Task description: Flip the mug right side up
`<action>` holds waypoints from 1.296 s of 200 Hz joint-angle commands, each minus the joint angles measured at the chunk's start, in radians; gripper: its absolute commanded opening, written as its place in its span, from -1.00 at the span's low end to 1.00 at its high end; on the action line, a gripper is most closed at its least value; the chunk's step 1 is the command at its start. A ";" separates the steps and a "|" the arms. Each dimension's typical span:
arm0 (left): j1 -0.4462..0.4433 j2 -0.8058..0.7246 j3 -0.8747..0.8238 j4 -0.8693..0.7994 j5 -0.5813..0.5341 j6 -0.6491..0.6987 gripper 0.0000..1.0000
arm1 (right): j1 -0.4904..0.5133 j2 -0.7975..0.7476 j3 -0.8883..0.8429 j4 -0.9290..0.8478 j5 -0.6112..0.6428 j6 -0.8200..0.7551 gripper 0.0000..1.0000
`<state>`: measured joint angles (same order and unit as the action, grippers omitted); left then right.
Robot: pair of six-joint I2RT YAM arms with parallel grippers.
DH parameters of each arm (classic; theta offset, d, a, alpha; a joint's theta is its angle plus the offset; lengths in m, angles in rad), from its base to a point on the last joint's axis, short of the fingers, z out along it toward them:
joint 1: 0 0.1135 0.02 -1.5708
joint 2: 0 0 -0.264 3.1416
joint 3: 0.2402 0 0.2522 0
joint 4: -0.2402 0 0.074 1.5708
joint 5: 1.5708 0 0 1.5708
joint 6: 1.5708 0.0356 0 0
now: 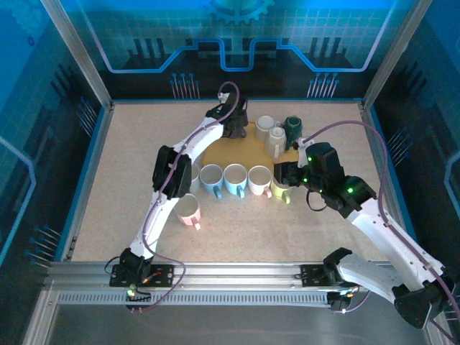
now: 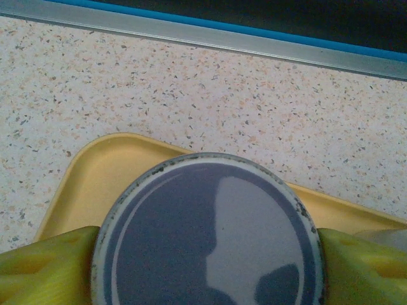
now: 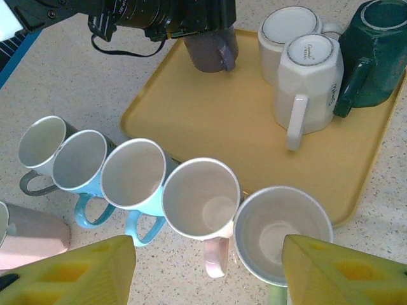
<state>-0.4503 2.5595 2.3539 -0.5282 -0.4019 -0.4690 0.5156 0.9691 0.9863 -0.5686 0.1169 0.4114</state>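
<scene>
Mug (image 2: 210, 235) base-up on tray (image 2: 95, 171), axis vertical, straddled by left gripper (image 2: 206, 267), jaws at 9 and 3; clamped or not, can't tell. Right gripper (image 3: 206, 273) wide, empty.

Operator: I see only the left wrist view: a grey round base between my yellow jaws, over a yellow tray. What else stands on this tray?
Observer: The tray holds three more: two white mugs and one dark green mug, all bottom up.
Operator: Where is the handle of my mug?
Observer: The grey mug has its handle on the side nearer the white mugs.
Operator: And the right arm?
Observer: The right gripper hangs open above a row of five upright mugs beside the tray.
</scene>
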 commanded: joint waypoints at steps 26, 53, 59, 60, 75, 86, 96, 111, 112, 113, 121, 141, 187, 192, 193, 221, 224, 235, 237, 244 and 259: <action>0.014 0.029 0.012 -0.071 0.039 -0.023 0.82 | -0.008 -0.031 0.054 -0.030 -0.023 -0.008 0.27; 0.015 0.045 0.031 -0.073 0.050 -0.036 0.78 | -0.008 -0.043 0.061 -0.049 -0.013 -0.011 0.27; 0.015 0.049 0.038 -0.072 0.053 -0.037 0.75 | -0.007 -0.043 0.062 -0.051 -0.013 -0.011 0.27; 0.016 0.050 0.039 -0.072 0.054 -0.037 0.75 | -0.007 -0.043 0.062 -0.052 -0.015 -0.011 0.27; 0.015 0.066 0.061 -0.076 0.061 -0.042 0.71 | -0.006 -0.043 0.060 -0.053 -0.016 -0.008 0.27; 0.015 0.077 0.079 -0.081 0.064 -0.042 0.67 | -0.007 -0.043 0.057 -0.052 -0.017 -0.007 0.27; 0.015 0.084 0.086 -0.081 0.066 -0.036 0.66 | -0.004 -0.043 0.053 -0.050 -0.018 -0.006 0.27; 0.015 0.095 0.098 -0.089 0.073 -0.028 0.57 | -0.005 -0.041 0.052 -0.048 -0.019 -0.005 0.25; 0.015 0.096 0.099 -0.091 0.072 -0.028 0.57 | -0.005 -0.041 0.052 -0.048 -0.019 -0.004 0.25; 0.015 0.097 0.101 -0.093 0.072 -0.027 0.56 | -0.005 -0.041 0.051 -0.048 -0.020 -0.003 0.25; 0.015 0.102 0.109 -0.111 0.069 -0.028 0.51 | -0.005 -0.041 0.053 -0.047 -0.022 -0.003 0.25; 0.016 0.084 0.109 -0.132 0.073 -0.027 0.38 | -0.003 -0.043 0.064 -0.048 -0.029 -0.003 0.23; 0.050 -0.140 -0.018 -0.059 0.185 -0.089 0.34 | 0.029 -0.062 0.085 -0.070 -0.067 -0.016 0.22; 0.058 -0.176 -0.047 -0.030 0.219 -0.113 0.33 | 0.037 -0.065 0.087 -0.077 -0.063 -0.022 0.22; 0.059 -0.184 -0.054 -0.022 0.226 -0.117 0.33 | 0.038 -0.065 0.087 -0.078 -0.062 -0.023 0.22; 0.089 -0.385 -0.238 0.208 0.373 -0.234 0.31 | 0.053 -0.099 0.096 -0.087 -0.078 0.004 0.22; 0.090 -0.404 -0.255 0.231 0.384 -0.246 0.31 | 0.054 -0.105 0.094 -0.085 -0.092 0.009 0.22; 0.091 -0.471 -0.312 0.309 0.415 -0.284 0.30 | 0.059 -0.121 0.094 -0.076 -0.131 0.030 0.22; 0.091 -0.482 -0.321 0.325 0.421 -0.290 0.29 | 0.062 -0.124 0.094 -0.075 -0.137 0.035 0.22; 0.091 -0.520 -0.351 0.366 0.443 -0.309 0.28 | 0.065 -0.134 0.093 -0.073 -0.151 0.050 0.22; 0.092 -0.608 -0.446 0.478 0.499 -0.351 0.27 | 0.072 -0.156 0.085 -0.060 -0.181 0.076 0.22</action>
<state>-0.3511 2.1571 1.9919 -0.3756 -0.0555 -0.7033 0.5678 0.8516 1.0481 -0.6380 0.0132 0.4332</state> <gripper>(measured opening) 0.786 0.611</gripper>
